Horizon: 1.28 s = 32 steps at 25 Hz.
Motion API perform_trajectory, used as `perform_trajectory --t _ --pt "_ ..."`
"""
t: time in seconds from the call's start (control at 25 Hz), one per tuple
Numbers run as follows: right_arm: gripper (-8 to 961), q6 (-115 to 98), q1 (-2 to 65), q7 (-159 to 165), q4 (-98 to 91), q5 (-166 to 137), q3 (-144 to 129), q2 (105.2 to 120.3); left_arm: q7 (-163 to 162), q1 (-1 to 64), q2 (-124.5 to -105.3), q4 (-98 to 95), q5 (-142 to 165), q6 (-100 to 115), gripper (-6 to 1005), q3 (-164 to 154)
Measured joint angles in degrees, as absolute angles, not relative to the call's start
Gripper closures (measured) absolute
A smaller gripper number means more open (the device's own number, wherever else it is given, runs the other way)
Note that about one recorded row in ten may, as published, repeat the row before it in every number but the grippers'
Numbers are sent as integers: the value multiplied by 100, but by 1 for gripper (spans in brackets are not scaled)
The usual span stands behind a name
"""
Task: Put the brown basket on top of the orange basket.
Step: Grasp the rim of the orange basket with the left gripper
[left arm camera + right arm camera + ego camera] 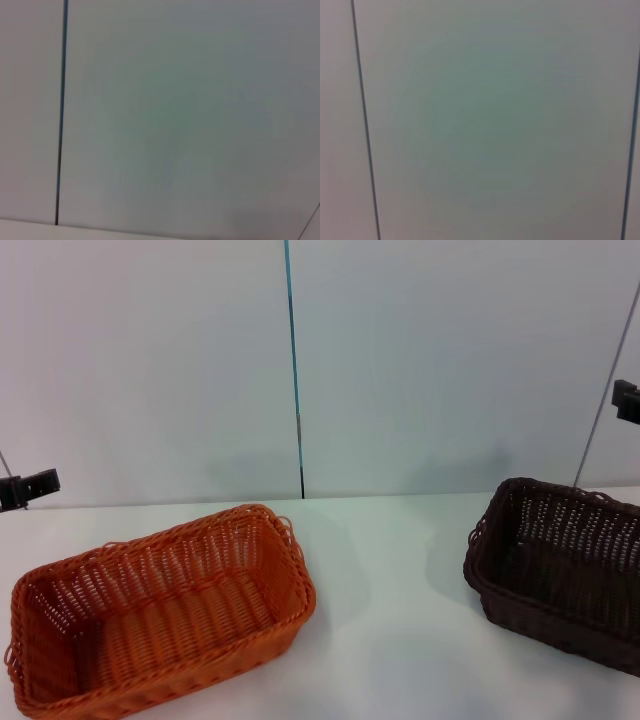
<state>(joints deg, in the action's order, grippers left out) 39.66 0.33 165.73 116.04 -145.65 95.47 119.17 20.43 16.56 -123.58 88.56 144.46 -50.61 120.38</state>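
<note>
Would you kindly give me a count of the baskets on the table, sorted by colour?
Orange basket: 1
Brown basket: 1
Total: 2 baskets, standing apart on the white table, neither stacked yet.

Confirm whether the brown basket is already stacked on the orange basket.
No. The brown basket sits on the table at the right, apart from the orange basket at the left.

Orange basket (160, 610), dark-brown basket (565, 570)
</note>
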Motion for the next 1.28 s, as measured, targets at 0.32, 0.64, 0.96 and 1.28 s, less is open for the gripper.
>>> perform_trajectory --t 0.32,0.64,0.96,1.28 --pt "21 4197 79 16607 11612 -14560 9681 11917 1872 1663 -12363 8841 14431 -5096 125 12043" --pt "21 4268 74 16613 11626 -14546 9787 11918 1850 1640 -12356 8844 14422 -5189 125 12018" --pt "21 4806 176 16604 11635 -14293 10260 11920 2016 1629 -12372 8835 14422 -5174 124 11945" --pt "20 4730 -4 16585 11625 -14274 10273 11933 2024 1460 -12384 8760 13955 -4678 123 11910"
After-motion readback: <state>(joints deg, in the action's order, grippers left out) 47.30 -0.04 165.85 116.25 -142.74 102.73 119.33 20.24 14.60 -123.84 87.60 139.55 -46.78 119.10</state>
